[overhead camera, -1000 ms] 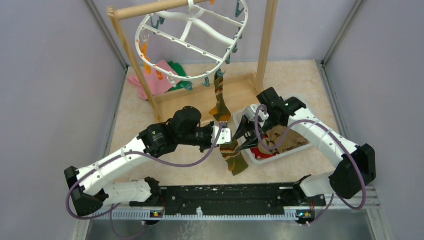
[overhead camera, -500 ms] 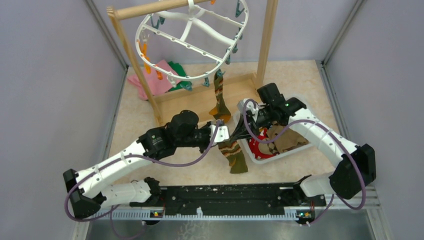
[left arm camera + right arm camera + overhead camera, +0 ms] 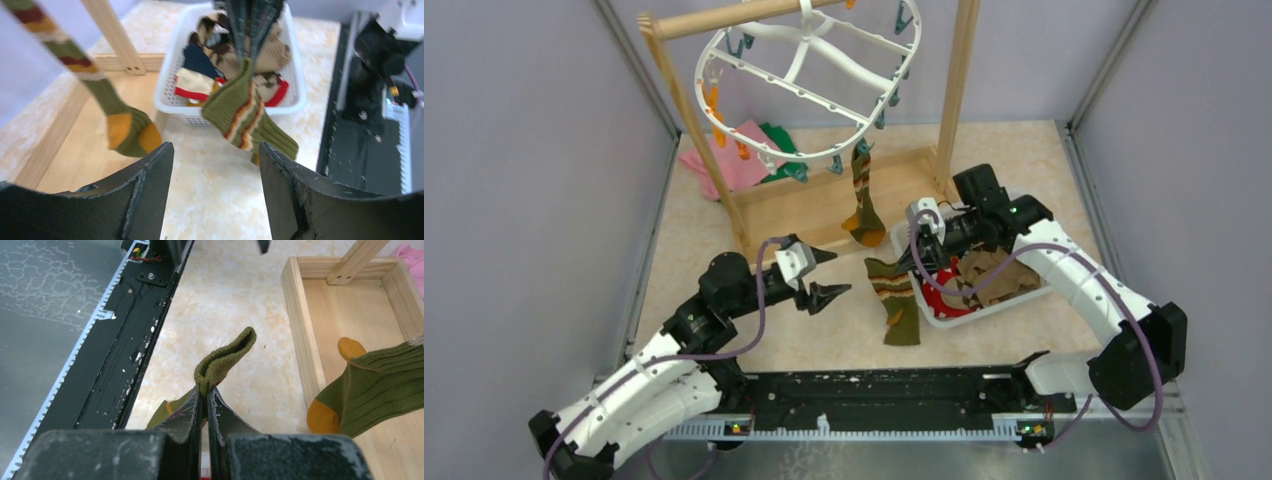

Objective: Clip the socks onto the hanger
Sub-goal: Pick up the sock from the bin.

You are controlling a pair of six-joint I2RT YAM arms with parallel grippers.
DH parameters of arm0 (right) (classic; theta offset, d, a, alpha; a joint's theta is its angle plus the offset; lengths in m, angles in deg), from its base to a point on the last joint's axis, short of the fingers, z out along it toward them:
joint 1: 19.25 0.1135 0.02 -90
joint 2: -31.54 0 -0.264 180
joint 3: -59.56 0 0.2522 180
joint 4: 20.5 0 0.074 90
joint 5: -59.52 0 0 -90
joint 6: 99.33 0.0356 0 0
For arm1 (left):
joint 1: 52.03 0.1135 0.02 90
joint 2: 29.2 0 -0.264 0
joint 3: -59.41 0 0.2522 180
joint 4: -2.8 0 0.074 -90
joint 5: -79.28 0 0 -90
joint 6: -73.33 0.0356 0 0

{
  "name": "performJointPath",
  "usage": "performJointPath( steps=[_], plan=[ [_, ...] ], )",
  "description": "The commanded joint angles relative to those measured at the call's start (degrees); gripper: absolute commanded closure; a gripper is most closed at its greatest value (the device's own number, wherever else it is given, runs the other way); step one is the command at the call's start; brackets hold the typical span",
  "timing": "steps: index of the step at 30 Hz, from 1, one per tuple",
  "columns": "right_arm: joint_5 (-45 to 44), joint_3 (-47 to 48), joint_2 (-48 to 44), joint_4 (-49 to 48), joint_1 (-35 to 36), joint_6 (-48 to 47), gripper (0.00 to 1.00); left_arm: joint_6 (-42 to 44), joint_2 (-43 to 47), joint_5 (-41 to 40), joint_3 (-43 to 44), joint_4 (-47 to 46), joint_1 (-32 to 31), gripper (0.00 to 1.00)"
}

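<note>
The striped sock (image 3: pixel 892 300) hung from our right gripper (image 3: pixel 911 262), which was clenched on its cuff, at nine o'clock of the basket (image 3: pixel 959 318). Our left gripper (image 3: pixel 832 277) stood released and empty. A second sock (image 3: pixel 862 205) dangled at five o'clock on the hanger (image 3: pixel 799 65).

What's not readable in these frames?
Top view: hanger top cut off by the frame edge.
Top view: basket contents mostly hidden under the right arm.
Left wrist: hanging sock cuff and clip out of frame.
Right wrist: held sock body mostly hidden behind right gripper.
</note>
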Motion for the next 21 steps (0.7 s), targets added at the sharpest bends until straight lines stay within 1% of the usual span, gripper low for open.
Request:
performJointPath(
  steps=[1, 3, 6, 8, 10, 13, 17, 19, 21],
  plan=[
    [-0.9, 3.8, -2.2, 0.6, -0.2, -0.8, 1.0, -8.5, 4.3, 3.2, -5.1, -18.3, 5.8, 0.3],
    [-0.7, 4.6, -2.4, 0.7, -0.1, 0.4, 1.0, -11.4, 4.7, 2.5, -6.3, -23.7, 6.5, 0.29],
    [0.1, 5.5, -2.4, -0.4, -0.3, 3.0, 1.0, -14.9, 3.6, -2.0, -6.9, -31.0, 6.7, 0.28],
    [0.7, 5.4, -2.5, -1.5, -0.5, 4.6, 1.0, -17.4, 2.8, -6.8, -7.2, -35.3, 6.9, 0.21],
    [1.5, 4.9, -2.6, -2.6, -0.9, 5.7, 1.0, -18.4, 1.4, -8.6, -7.6, -39.6, 7.0, 0.19],
    [2.7, 3.9, -2.7, -3.7, -1.3, 6.5, 1.0, -17.5, -0.8, -9.0, -7.6, -44.1, 7.0, 0.19],
    [4.1, 3.1, -2.4, -4.2, -1.3, 6.5, 1.0, -12.9, -2.8, -5.3, -9.3, -50.3, 7.8, 0.2],
    [4.7, 2.8, -2.2, -4.1, -1.4, 6.2, 1.0, -10.6, -3.5, -0.8, -11.8, -55.8, 9.2, 0.2],
    [5.3, 2.6, -2.3, -4.1, -1.3, 5.9, 1.0, -10.0, -4.1, 2.0, -14.3, -61.9, 10.8, 0.19]
  ],
)
